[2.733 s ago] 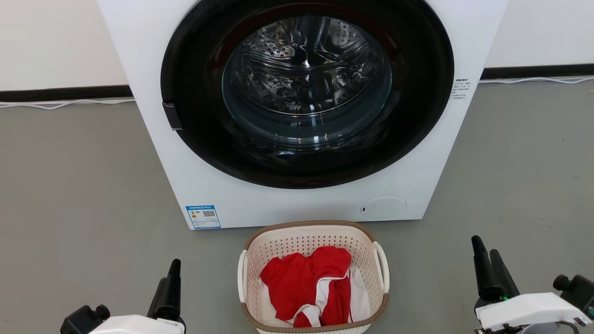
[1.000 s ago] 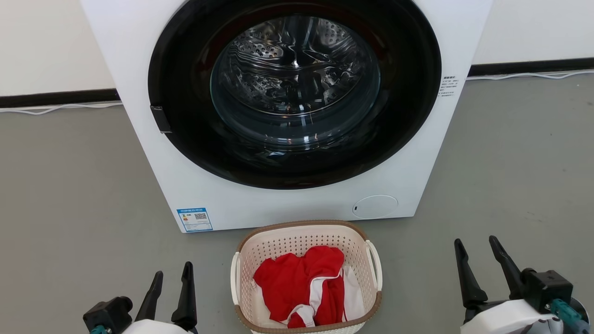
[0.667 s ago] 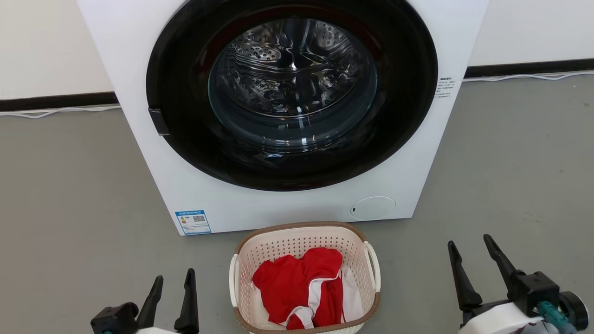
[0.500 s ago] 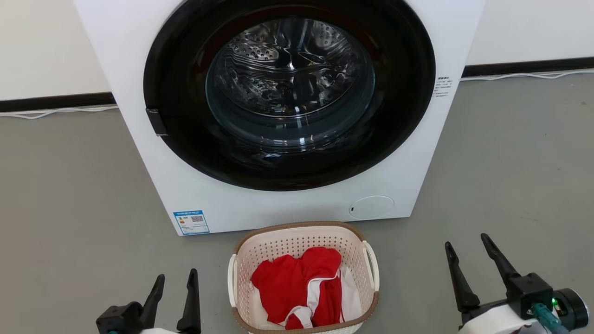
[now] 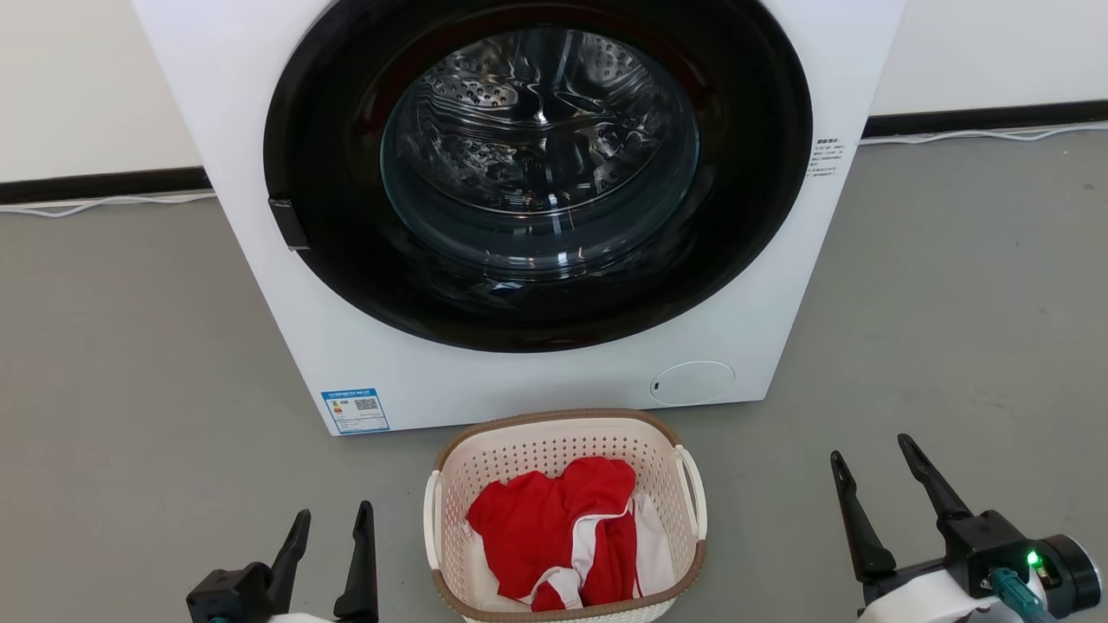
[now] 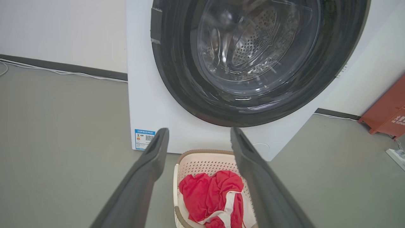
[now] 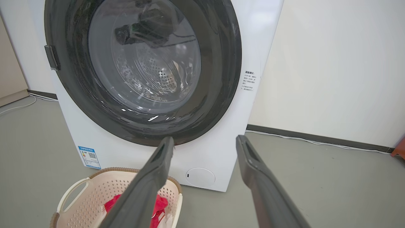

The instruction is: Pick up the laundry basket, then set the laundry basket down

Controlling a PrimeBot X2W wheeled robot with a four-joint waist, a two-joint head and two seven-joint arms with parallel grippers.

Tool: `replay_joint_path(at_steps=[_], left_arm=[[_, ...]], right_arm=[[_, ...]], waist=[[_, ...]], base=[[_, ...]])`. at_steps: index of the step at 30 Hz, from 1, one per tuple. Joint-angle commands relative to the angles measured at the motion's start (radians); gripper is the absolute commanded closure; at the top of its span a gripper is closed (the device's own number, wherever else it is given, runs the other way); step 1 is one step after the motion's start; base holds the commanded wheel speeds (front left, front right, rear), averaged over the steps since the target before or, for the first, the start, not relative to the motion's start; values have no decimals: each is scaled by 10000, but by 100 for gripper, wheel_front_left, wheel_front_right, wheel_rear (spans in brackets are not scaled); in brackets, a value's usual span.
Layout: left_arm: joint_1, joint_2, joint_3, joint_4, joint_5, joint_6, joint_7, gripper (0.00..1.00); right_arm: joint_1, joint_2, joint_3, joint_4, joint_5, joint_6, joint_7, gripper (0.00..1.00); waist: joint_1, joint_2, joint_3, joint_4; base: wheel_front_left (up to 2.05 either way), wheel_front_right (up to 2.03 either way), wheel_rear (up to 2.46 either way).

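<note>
The laundry basket (image 5: 528,454), cream-white and perforated with a brown rim band, stands on the grey floor just in front of the washing machine (image 5: 770,329). Red and white clothes (image 5: 554,532) lie in it. My left gripper (image 5: 333,515) is open at the lower left, a short way left of the basket's left handle (image 5: 428,519). To the right of the basket, well clear of its right handle (image 5: 697,493), is my right gripper (image 5: 868,446), open with nothing in it. The left wrist view has the basket (image 6: 202,161) between the open fingers (image 6: 152,164); the right wrist view has the basket (image 7: 104,190) low and left.
The washing machine's round dark door (image 5: 537,173) is shut, the steel drum behind its glass. White cables (image 5: 104,203) run along the dark skirting at the wall. A red object (image 6: 387,114) and a white power strip (image 6: 397,155) lie on the floor far right of the machine.
Both grippers stayed open over the last seconds. The head camera shifted slightly, so machine and basket sit a little further left; the basket itself has not moved.
</note>
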Motion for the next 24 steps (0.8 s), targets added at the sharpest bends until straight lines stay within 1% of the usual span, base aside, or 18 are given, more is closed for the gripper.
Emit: replay_joint_path(at_steps=[1, 7, 12, 18, 24], left_arm=[[-241, 98, 268, -228, 100, 40, -109, 0], [-318, 98, 216, -203, 94, 36, -109, 0], [-630, 98, 124, -162, 38, 29, -109, 0], [-1512, 98, -124, -55, -159, 93, -109, 0], [-2704, 98, -496, 381, -495, 155, -109, 0]], right_arm=[[-136, -104, 158, -255, -39, 62, -136, 0], [-215, -71, 50, -178, 31, 62, -136, 0], [-472, -88, -11, -84, 84, 62, -136, 0], [-1192, -85, -123, 86, 194, 62, -136, 0], [-2357, -17, -134, 646, 444, 62, -136, 0]], waist=[[0, 0, 4, 4], [0, 0, 160, 34], [0, 0, 552, 94], [0, 0, 1604, 186], [0, 0, 2942, 202]], base=[[0, 0, 0], [0, 0, 0], [0, 0, 0], [0, 0, 0], [0, 0, 0]])
